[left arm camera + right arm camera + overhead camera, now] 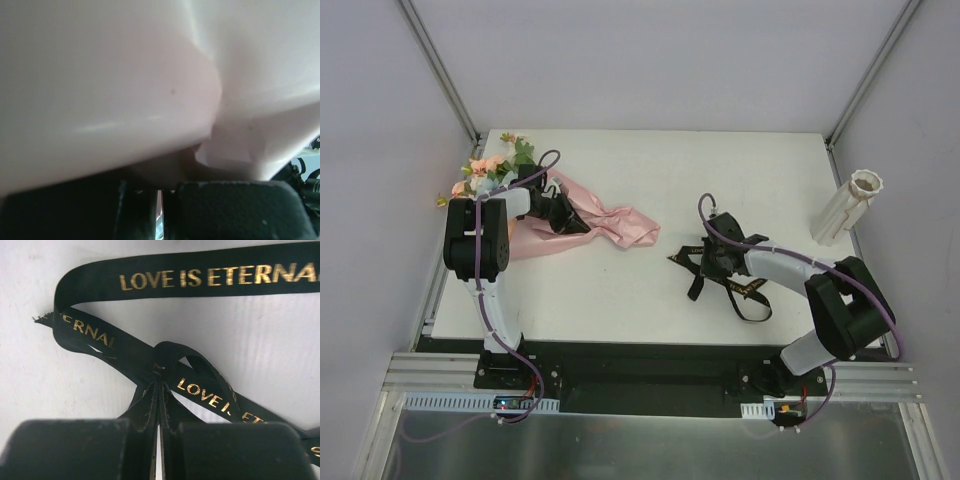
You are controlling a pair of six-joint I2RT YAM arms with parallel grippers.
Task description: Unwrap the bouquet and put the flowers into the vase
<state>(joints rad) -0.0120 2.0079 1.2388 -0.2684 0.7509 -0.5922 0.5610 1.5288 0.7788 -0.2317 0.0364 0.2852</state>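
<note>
Pinching pink paper: left gripper, flowers just beyond | right gripper clamped on ribbon

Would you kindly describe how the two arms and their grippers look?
The left arm and right arm have white tubular links joined by chunky black joint housings, with a purple cable looped along each. The left gripper and right gripper are black with matte blocky fingers.

Left wrist view: pink paper blurred, fills frame. Right wrist view: black ribbon cut off at right edge. Top view: stems of flowers hidden behind left arm.
</note>
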